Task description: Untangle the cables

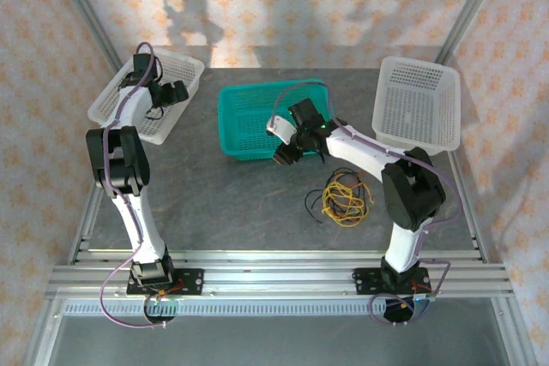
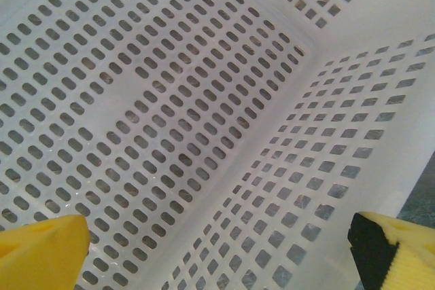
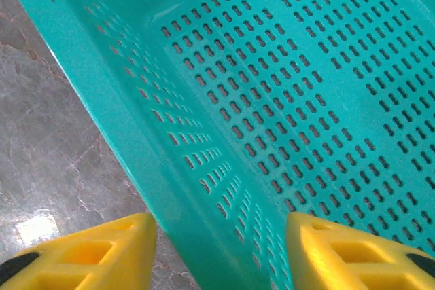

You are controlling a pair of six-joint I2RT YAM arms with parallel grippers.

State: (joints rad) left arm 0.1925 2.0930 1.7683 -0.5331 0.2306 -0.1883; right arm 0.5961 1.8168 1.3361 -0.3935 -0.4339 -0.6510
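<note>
1. On the grey table [image 1: 240,203], toward my right side, the cables [image 1: 346,197] lie in one loose bundle: bright yellow and brownish-orange loops piled together, with a thin black strand trailing off the bundle's left edge. They sit just to the left of the right arm's elbow and apart from all three baskets. From overhead they are too small for me to count the strands.
2. Neither gripper touches the cables.
3. Left gripper [image 1: 171,94]: it hangs over the white basket at far left [image 1: 190,75]. On the left wrist camera the gripper [image 2: 217,249] has its yellow fingers [image 2: 41,249] spread wide at the two lower corners, with the basket's perforated floor and side wall [image 2: 204,100] between them and nothing in its grasp.
4. Right gripper [image 1: 286,153]: it is at the near edge of the teal basket [image 1: 257,117], well left of the cables. On the right wrist camera the gripper [image 3: 221,249] is spread apart and empty. One finger [image 3: 88,256] is over the table [image 3: 54,134], the other is over the basket's interior, and the teal near wall [image 3: 156,147] runs between them. I cannot tell whether either finger touches the wall.
5. A second white basket [image 1: 420,100] stands at far right.
</note>
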